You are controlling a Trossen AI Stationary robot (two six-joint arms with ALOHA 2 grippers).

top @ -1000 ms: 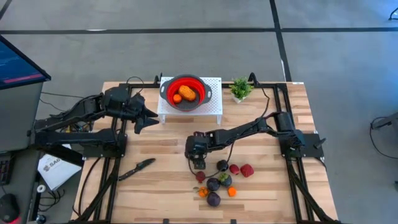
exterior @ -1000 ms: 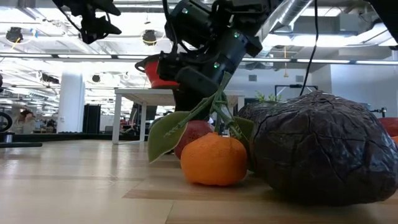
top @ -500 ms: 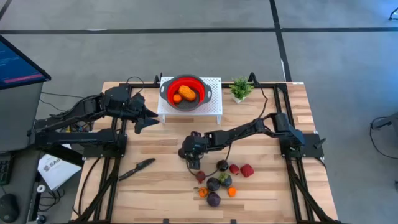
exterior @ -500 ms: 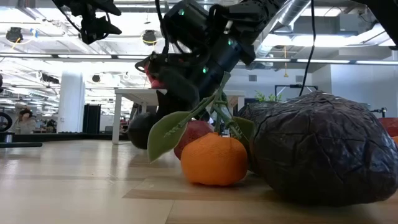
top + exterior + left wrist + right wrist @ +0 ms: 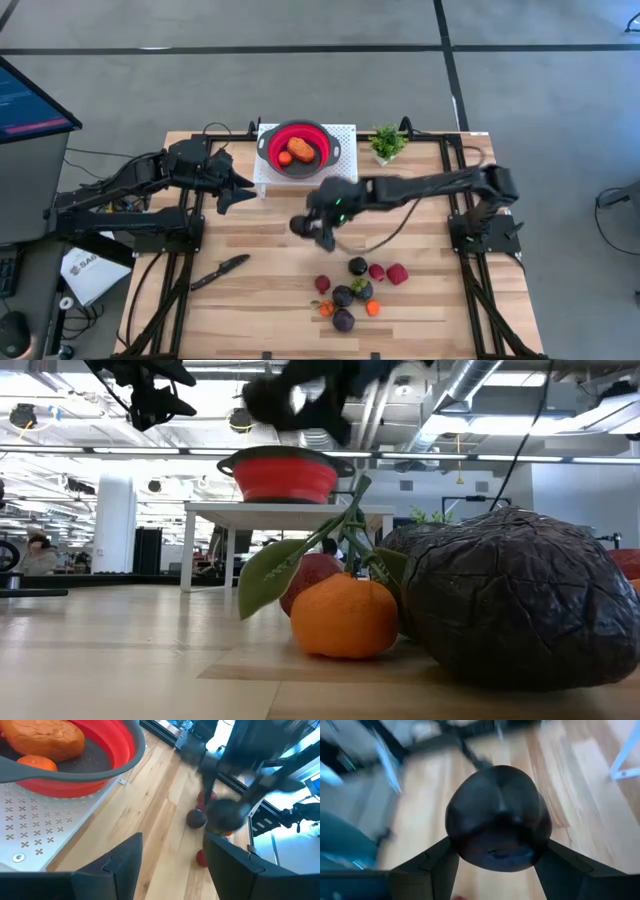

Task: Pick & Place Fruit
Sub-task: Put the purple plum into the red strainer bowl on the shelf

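Observation:
My right gripper (image 5: 303,226) hangs above the table's middle, in front of the white rack, shut on a dark round fruit (image 5: 497,817). In the low view this gripper (image 5: 300,395) and its dark fruit (image 5: 265,400) are a blur, higher than the red bowl (image 5: 285,475). That bowl (image 5: 298,148) stands on the rack and holds orange fruit (image 5: 300,150). Several more fruit (image 5: 350,292), red, orange and dark purple, lie on the table near the front. My left gripper (image 5: 240,190) waits open in the air, left of the rack, with nothing between its fingers (image 5: 120,865). My right gripper pinches the dark fruit by two opposite sides (image 5: 457,837), one finger (image 5: 432,867) on each. The fingers reach in from the table's right and slant downward. The fruit is lifted clear of the table.
A small green potted plant (image 5: 387,143) stands right of the rack (image 5: 345,175). A black knife (image 5: 220,270) lies near the front left. Bare wood shows between the rack and the fruit pile. Cables run along the table's far and right sides.
My right gripper has risen from the far left edge of the fruit pile, carrying the dark fruit off the table. It has gone up and toward the far edge, nearer the rack, and its wrist has rolled. The other fruit lie where they were.

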